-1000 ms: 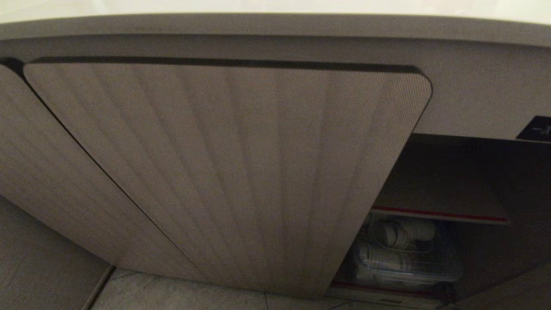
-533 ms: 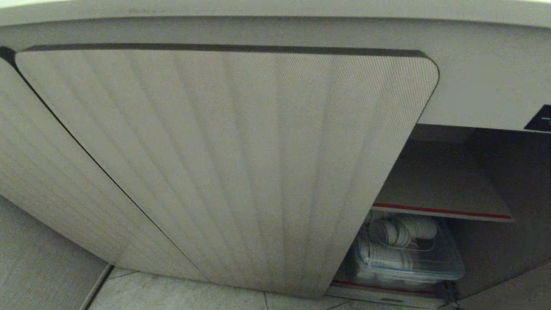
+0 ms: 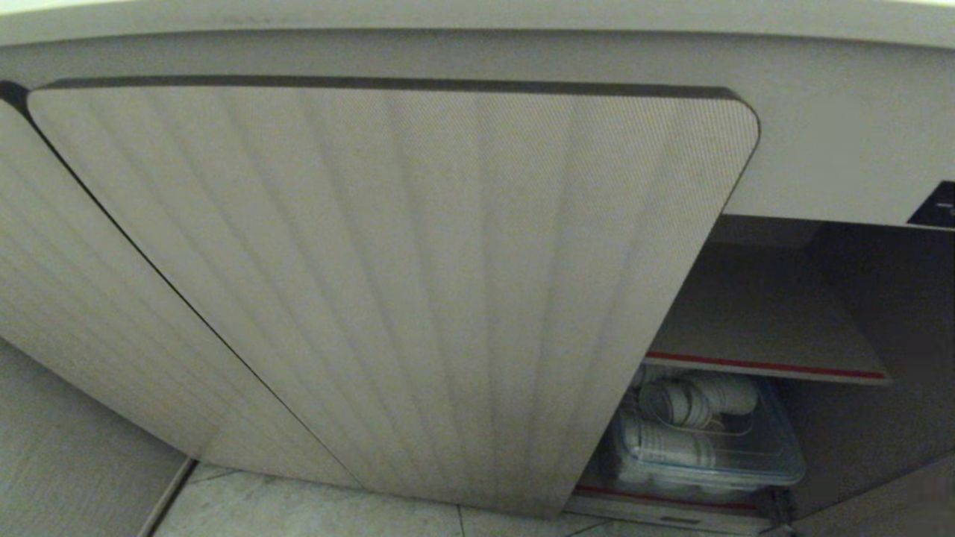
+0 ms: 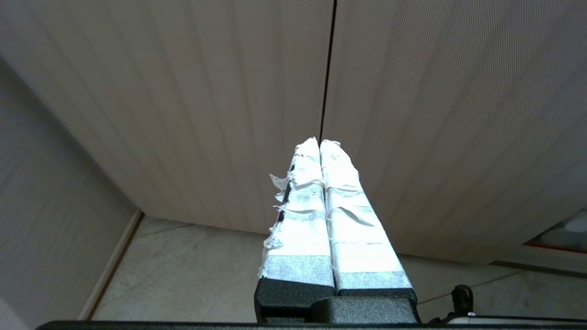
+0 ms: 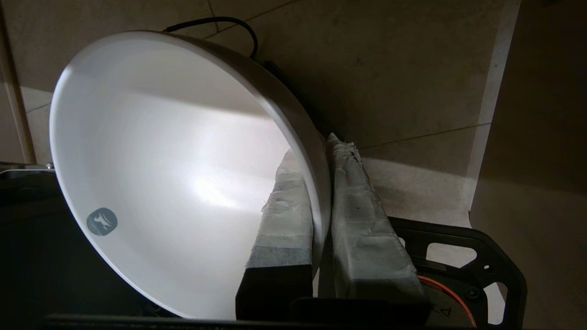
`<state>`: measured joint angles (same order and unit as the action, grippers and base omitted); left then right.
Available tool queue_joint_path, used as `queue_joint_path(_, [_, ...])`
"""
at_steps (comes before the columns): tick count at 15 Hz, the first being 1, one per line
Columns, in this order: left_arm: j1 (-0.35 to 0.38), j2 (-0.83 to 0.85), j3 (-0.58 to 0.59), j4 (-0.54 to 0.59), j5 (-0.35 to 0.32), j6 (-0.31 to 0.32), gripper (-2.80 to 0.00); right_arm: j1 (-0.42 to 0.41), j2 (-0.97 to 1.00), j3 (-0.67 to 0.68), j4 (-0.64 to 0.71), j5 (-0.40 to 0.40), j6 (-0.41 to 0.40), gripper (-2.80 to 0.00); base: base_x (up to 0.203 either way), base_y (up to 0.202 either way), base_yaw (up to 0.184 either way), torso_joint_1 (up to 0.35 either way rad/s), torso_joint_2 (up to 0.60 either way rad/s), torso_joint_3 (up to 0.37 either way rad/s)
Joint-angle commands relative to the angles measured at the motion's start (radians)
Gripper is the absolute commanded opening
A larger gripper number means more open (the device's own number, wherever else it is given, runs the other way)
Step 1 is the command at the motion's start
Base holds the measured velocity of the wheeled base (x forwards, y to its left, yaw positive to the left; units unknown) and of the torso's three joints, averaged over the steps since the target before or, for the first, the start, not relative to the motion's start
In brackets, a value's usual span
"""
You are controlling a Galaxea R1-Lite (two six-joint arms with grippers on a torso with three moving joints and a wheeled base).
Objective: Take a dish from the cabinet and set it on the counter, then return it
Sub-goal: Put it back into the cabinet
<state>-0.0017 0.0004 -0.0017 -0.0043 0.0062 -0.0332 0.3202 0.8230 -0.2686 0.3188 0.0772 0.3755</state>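
Note:
The dish (image 5: 174, 174), a plain white bowl with a small grey mark inside, hangs tilted on its side over the floor in the right wrist view. My right gripper (image 5: 313, 146) is shut on its rim, one taped finger inside the bowl and one outside. The cabinet (image 3: 388, 283) fills the head view with its ribbed door shut. Its compartment at the right shows a bare shelf with a red edge (image 3: 761, 367). Only the counter's front edge (image 3: 477, 15) shows along the top. My left gripper (image 4: 319, 142) is shut and empty, pointing at the seam between two ribbed doors. Neither arm shows in the head view.
A clear box of stacked paper cups (image 3: 701, 440) sits under the shelf. A black label (image 3: 936, 205) is above the opening at the far right. Grey floor tiles (image 3: 298, 507) run below the doors. A black cable (image 5: 229, 23) lies behind the dish.
The whole head view has shifted slightly, with the door's top edge now higher in the picture, so the camera moved. The cabinet and its contents keep their places.

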Motion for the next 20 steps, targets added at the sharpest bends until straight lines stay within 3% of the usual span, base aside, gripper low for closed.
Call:
queue_joint_path(1, [0.000, 0.000, 0.000, 0.000, 0.000, -0.001, -2.80, 0.000, 0.001, 0.003, 0.002, 0.001, 0.002, -2.80, 0.000, 0.000, 0.000, 0.000, 0.00, 0.000])
queue_joint_path(20, [0.000, 0.000, 0.000, 0.000, 0.000, -0.001, -2.80, -0.024, 0.007, -0.031, -0.001, -0.014, 0.008, -2.80, 0.000, 0.000, 0.000, 0.000, 0.00, 0.000])
